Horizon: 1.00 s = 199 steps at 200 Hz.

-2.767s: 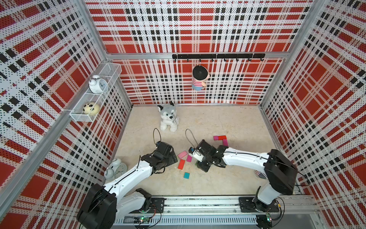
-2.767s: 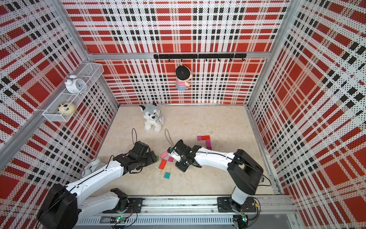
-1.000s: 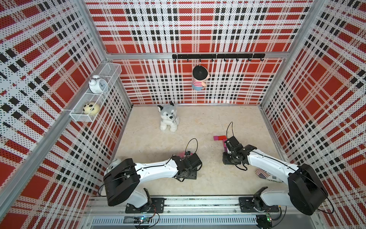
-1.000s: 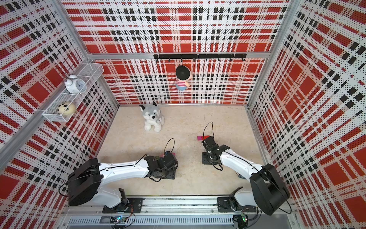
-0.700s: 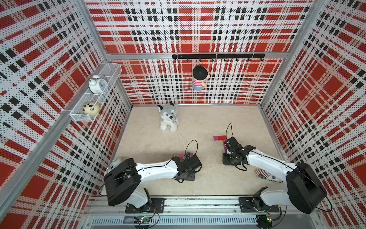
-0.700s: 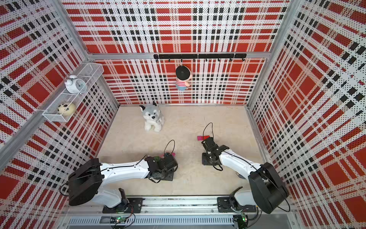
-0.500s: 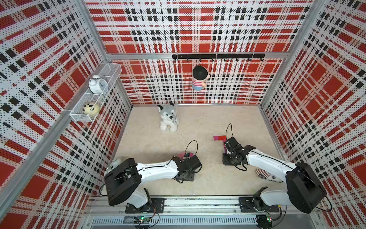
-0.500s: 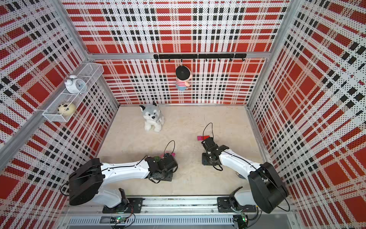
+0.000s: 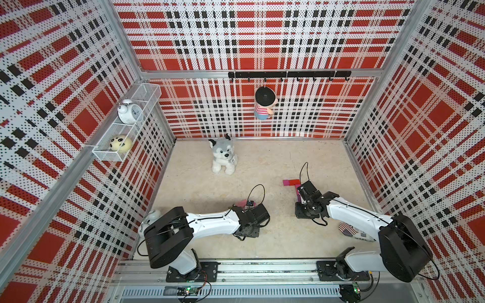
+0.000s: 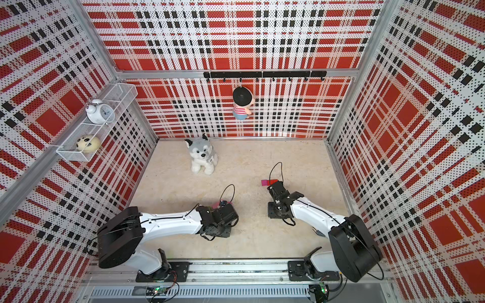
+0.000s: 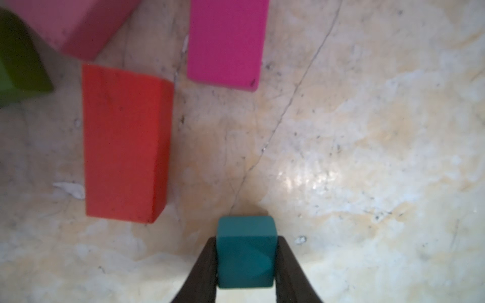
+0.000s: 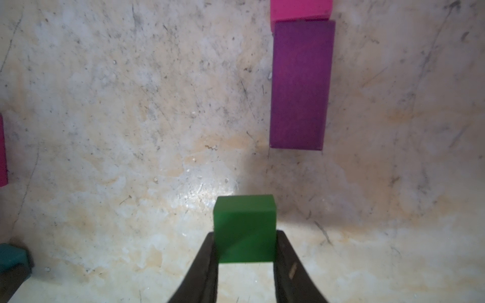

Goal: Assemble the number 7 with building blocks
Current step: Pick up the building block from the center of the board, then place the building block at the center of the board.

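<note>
In the left wrist view my left gripper [image 11: 246, 242] is shut on a small teal block [image 11: 246, 251] that rests on the floor. Beyond it lie a red-orange block [image 11: 126, 141], a magenta block [image 11: 225, 42], a pink block [image 11: 73, 23] and a green one [image 11: 18, 60]. My right gripper [image 12: 244, 237] is shut on a green square block [image 12: 244, 225], low over the floor. Ahead of it a purple block [image 12: 300, 84] lies end to end with a magenta one [image 12: 299, 9]. In both top views the 7's magenta-and-red top bar [image 9: 291, 182] [image 10: 269, 181] shows beside the right wrist [image 9: 312, 202].
A plush dog [image 9: 223, 157] sits at the back of the floor. A wire basket [image 9: 130, 112] with a clock hangs on the left wall, and a doll [image 9: 263, 103] on the back rail. A flag-patterned item [image 9: 347, 230] lies by the right arm.
My left gripper has closed on the teal block; its arm has moved across and down. The right arm has moved to the right with the green block in its jaws.
</note>
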Each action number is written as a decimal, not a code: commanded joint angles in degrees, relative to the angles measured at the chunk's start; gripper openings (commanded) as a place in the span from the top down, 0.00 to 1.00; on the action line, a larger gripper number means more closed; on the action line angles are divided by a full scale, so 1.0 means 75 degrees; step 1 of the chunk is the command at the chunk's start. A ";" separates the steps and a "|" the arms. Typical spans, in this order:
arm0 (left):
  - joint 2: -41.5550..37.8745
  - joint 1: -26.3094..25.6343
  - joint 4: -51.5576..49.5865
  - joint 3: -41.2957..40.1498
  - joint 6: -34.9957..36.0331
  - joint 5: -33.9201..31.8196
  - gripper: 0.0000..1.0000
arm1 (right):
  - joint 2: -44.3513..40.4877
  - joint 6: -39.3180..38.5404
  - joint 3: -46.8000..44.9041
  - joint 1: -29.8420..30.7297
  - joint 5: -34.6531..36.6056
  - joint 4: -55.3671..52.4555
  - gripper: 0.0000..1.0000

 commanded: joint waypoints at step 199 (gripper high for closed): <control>0.4291 0.3261 0.0491 0.5764 0.3117 0.0473 0.72 | 0.1025 -0.0354 0.0473 -0.0114 0.1097 -0.0468 0.81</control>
